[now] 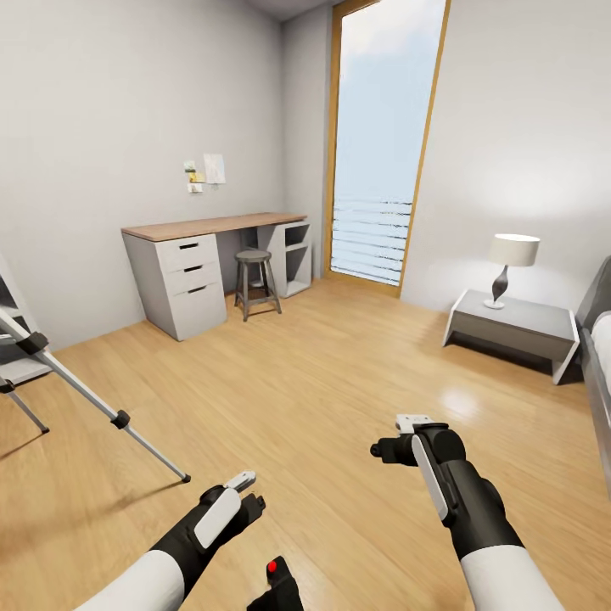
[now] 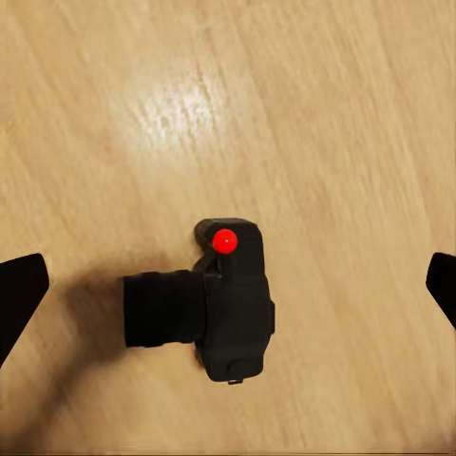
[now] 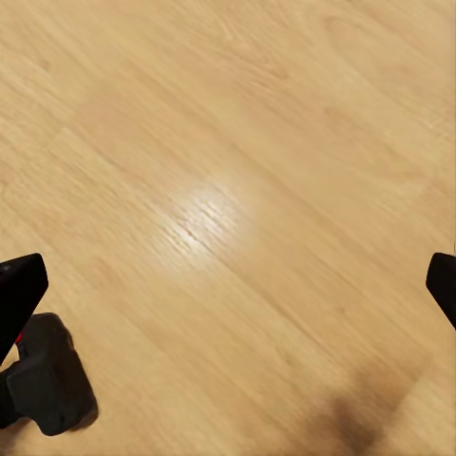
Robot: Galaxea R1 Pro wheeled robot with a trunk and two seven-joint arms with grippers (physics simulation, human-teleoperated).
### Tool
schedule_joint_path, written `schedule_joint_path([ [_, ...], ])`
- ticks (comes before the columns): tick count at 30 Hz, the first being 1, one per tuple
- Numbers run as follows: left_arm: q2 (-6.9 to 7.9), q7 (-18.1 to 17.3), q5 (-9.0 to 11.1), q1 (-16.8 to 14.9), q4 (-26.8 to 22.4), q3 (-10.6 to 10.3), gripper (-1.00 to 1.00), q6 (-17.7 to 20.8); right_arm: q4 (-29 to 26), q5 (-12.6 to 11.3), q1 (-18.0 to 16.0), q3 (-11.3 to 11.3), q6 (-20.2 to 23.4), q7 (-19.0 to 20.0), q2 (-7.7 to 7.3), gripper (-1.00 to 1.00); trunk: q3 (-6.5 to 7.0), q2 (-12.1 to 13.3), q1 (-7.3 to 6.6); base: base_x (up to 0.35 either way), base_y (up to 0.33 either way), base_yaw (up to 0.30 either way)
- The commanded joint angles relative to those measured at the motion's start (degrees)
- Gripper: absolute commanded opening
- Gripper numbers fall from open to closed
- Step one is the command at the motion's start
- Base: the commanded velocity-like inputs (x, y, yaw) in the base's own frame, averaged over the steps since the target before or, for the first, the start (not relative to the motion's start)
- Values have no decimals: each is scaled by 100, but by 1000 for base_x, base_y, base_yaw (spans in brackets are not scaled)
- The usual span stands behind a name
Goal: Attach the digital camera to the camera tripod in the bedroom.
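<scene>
The digital camera (image 1: pixel 276 585) lies on the light wood floor at the bottom edge of the head view, black with a red dot on top. In the left wrist view the camera (image 2: pixel 218 304) sits well below my open left gripper (image 2: pixel 228 285), its lens pointing sideways and both fingertips far apart at the frame's edges. My left gripper (image 1: pixel 242 492) hovers just above and left of it. My right gripper (image 1: pixel 399 437) hangs open over bare floor, and its wrist view catches the camera (image 3: pixel 43 385) beside one fingertip (image 3: pixel 19 285). The camera tripod (image 1: pixel 85 390) stands at the left, its silver legs partly cut off.
A desk with drawers (image 1: pixel 212 225) and a stool (image 1: pixel 255 280) stand against the far wall beside a tall window (image 1: pixel 382 144). A low nightstand (image 1: pixel 509 322) with a lamp (image 1: pixel 512 263) and the bed's edge (image 1: pixel 602 339) are at the right. White shelves (image 1: pixel 13 339) sit behind the tripod.
</scene>
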Motion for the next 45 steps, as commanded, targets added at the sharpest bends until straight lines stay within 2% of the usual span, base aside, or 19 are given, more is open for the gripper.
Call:
schedule_joint_path([
  [1, 38, 12, 36, -2, 23, 3, 100, 40, 28, -9, -22, -11, 15, 4, -5, 100, -6, -3, -2, -54, -31, 0],
  [6, 123, -148, 22, 1, 184, 164, 100, 203, 189, -3, -64, -29, -2, -2, -16, 100, -6, -3, -2, -140, -81, 0],
  [14, 158, -405, 16, 3, 322, 410, 100, 344, 259, 1, -83, -13, -10, -7, -23, 100, -6, -3, -2, -240, -118, 0],
  [20, 166, -596, 13, 3, 344, 439, 100, 355, 252, 6, -88, -6, -15, -14, -23, 100, -6, -3, -2, -150, -57, 0],
  [31, 156, -616, 13, 3, 346, 446, 100, 356, 226, 11, -90, -10, -14, -17, -23, 100, -6, -3, -2, -35, -13, 0],
  [38, 124, -605, 16, -40, 318, 457, 100, 349, 215, 11, -87, -11, -14, -18, -23, 100, -6, -3, -2, -8, -3, 0],
  [45, -67, -518, 15, -116, -74, 486, 100, 327, 193, 11, -85, -11, -14, -18, -20, 100, -6, -3, -2, -3, -1, 0],
])
